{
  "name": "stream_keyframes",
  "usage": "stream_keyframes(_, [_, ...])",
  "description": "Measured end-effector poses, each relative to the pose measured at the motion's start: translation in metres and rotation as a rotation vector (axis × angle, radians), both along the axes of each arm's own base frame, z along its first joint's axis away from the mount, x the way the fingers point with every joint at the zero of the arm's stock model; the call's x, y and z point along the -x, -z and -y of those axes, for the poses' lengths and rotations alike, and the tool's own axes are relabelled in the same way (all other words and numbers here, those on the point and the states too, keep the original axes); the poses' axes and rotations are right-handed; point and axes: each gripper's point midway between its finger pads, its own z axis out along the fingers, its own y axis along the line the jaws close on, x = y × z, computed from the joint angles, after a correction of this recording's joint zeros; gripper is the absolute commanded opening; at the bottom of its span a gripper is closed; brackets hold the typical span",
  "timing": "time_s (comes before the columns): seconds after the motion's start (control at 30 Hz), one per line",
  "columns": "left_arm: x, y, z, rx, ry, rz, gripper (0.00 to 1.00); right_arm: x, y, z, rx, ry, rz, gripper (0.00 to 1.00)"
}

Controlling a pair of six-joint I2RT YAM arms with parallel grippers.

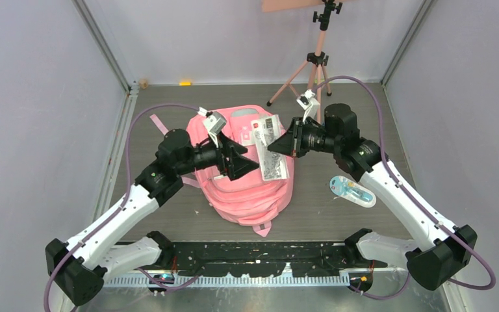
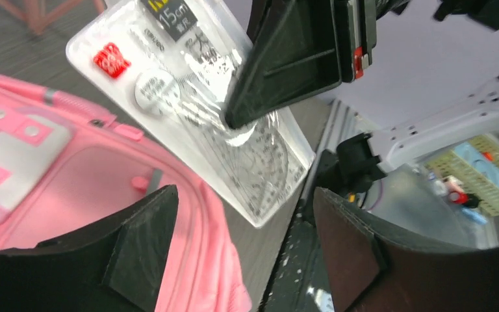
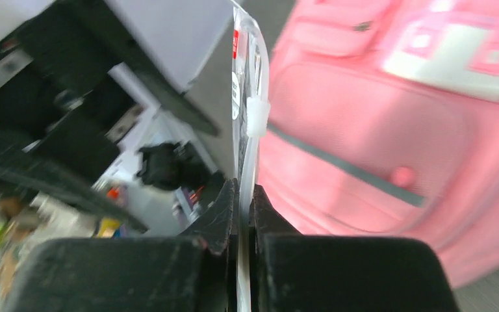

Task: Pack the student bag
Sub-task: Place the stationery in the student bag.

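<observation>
Pink soft student bag (image 1: 250, 195), white patch (image 2: 10, 156) | left pincer (image 2: 240, 214) apart | right pincer (image 3: 243, 195) clamped on ruler pack (image 2: 188, 104)

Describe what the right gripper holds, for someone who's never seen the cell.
Find the big pink student bag on the table. Above its right side, the right gripper pinches a flat clear plastic pack. Unlike the small blue-and-yellow pack lying flat nearby, it shows a red label and a protractor.
</observation>
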Motion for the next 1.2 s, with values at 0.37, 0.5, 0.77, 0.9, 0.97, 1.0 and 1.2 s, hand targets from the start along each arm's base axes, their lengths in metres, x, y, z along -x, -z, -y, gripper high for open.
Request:
stream_keyframes(0.37, [-0.008,0.099,-0.002,-0.583,0.006,0.075,0.82,-0.076,0.05,0.103,0.211,0.618,-0.096,0.01])
stream_keyframes(0.5, [0.008,0.137,0.004,-0.767,0.076,0.14,0.84,-0.072,0.057,0.132,0.216,0.721,-0.119,0.0])
stream_keyframes(0.77, [-0.015,0.174,-0.007,-1.016,-0.001,0.247,0.84,-0.063,0.063,0.15,0.195,0.777,-0.131,0.0])
stream_keyframes(0.9, [-0.023,0.177,-0.015,-1.103,-0.056,0.311,0.78,-0.063,0.069,0.154,0.19,0.784,-0.156,0.0])
stream_keyframes(0.97, [-0.028,0.174,-0.019,-1.128,-0.092,0.334,0.76,-0.064,0.07,0.155,0.185,0.785,-0.163,0.01])
stream_keyframes(1.0, [-0.03,0.173,-0.021,-1.138,-0.109,0.34,0.76,-0.064,0.071,0.155,0.183,0.784,-0.166,0.0])
stream_keyframes(1.2, [-0.034,0.17,-0.025,-1.163,-0.14,0.367,0.76,-0.063,0.071,0.154,0.166,0.777,-0.182,0.0])
